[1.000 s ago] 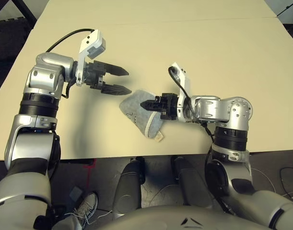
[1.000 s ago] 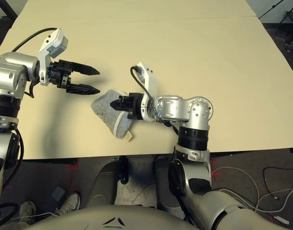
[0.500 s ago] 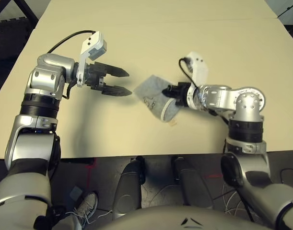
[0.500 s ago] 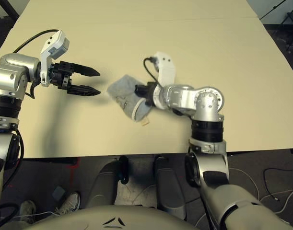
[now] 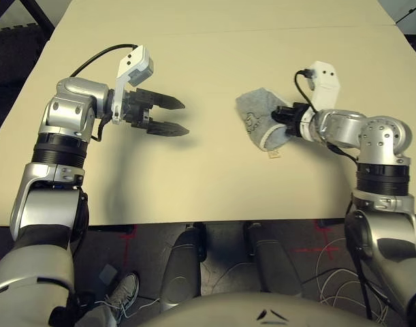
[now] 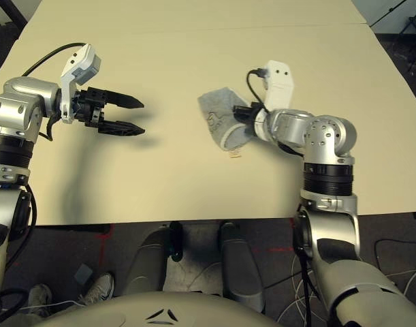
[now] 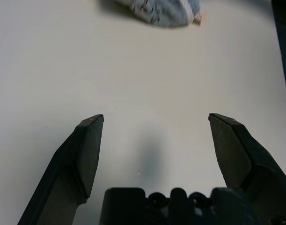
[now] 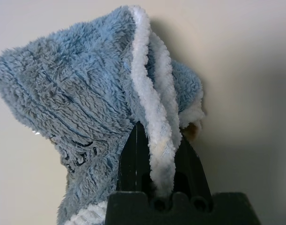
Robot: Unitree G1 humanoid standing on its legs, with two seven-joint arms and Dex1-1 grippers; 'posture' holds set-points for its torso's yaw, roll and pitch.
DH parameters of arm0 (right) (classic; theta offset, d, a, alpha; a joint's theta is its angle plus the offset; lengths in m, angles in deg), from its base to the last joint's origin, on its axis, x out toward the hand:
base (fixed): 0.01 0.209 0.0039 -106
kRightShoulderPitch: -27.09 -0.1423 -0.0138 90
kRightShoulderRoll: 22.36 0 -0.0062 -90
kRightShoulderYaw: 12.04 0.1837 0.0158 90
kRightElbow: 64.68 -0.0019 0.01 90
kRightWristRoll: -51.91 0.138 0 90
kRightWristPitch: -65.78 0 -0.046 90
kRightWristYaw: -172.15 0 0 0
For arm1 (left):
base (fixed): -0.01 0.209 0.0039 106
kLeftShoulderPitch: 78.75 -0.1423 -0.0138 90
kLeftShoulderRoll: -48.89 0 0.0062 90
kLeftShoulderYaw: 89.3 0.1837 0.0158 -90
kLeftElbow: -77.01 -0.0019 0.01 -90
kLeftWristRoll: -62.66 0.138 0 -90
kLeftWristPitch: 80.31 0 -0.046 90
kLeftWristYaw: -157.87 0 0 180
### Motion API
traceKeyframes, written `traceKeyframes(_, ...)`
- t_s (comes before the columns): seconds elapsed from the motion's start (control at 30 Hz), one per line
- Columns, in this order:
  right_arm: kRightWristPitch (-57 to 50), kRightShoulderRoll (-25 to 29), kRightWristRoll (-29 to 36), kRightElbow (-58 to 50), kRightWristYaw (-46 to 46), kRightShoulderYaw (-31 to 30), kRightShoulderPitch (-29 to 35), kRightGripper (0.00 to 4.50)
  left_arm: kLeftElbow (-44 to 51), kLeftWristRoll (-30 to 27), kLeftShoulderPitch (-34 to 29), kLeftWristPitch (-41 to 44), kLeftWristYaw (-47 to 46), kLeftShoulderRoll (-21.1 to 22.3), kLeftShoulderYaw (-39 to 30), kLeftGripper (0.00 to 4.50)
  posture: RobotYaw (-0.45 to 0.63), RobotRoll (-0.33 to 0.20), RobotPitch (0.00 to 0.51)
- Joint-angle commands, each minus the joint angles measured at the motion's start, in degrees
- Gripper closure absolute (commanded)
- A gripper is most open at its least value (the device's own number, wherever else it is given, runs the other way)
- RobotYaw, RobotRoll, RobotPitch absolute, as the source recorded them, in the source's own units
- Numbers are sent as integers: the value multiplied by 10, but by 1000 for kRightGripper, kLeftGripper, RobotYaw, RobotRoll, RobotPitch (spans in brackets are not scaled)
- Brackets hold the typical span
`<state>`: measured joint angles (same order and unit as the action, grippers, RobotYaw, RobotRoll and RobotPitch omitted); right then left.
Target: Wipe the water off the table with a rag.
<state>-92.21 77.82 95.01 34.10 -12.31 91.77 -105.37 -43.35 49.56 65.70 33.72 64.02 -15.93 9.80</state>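
The grey-blue rag (image 5: 257, 120) with white trim lies bunched on the beige table (image 5: 214, 187), right of centre, its tan tag (image 5: 276, 154) toward the front edge. My right gripper (image 5: 284, 117) is shut on the rag's right side; in the right wrist view the rag (image 8: 86, 89) drapes over the closed fingers (image 8: 133, 159). My left gripper (image 5: 184, 117) hovers open and holds nothing, well to the left of the rag. The left wrist view shows its spread fingers (image 7: 89, 145) over bare table, with the rag (image 7: 161, 10) far ahead. The water spots are out of view.
A thin seam (image 5: 194, 32) crosses the far part of the table. The front edge (image 5: 194, 221) runs close to my body. Dark floor and a black frame (image 5: 7, 13) lie beyond the left edge, with cables (image 6: 391, 272) on the floor at the right.
My right gripper has dragged the rag rightward and a little farther from me across the table. The left arm has barely moved and stays open.
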Motion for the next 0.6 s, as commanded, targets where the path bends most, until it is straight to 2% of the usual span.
traceKeyframes(0.03, 19, 35, -49, 45, 11, 21, 5, 4473, -11, 6, -1, -10, -8, -1, -7, 0, -178, 0, 239)
traceKeyframes(0.23, 58, 67, -99, 88, 41, 16, -4, 4473, -19, 5, 1, -16, -13, -2, -7, 0, -177, 0, 237)
traceKeyframes(0.5, 85, 75, -144, 126, 65, 19, -11, 4473, -34, 5, 7, -26, -25, -6, -11, 0, -173, 0, 235)
traceKeyframes(0.57, 119, 78, -152, 118, 98, 8, -3, 3756, -37, 4, 7, -29, -37, -9, -16, 0, -167, 0, 234)
traceKeyframes(0.6, 128, 84, -158, 113, 112, 3, -1, 3534, -38, 2, 8, -31, -45, -12, -20, 0, -162, 0, 233)
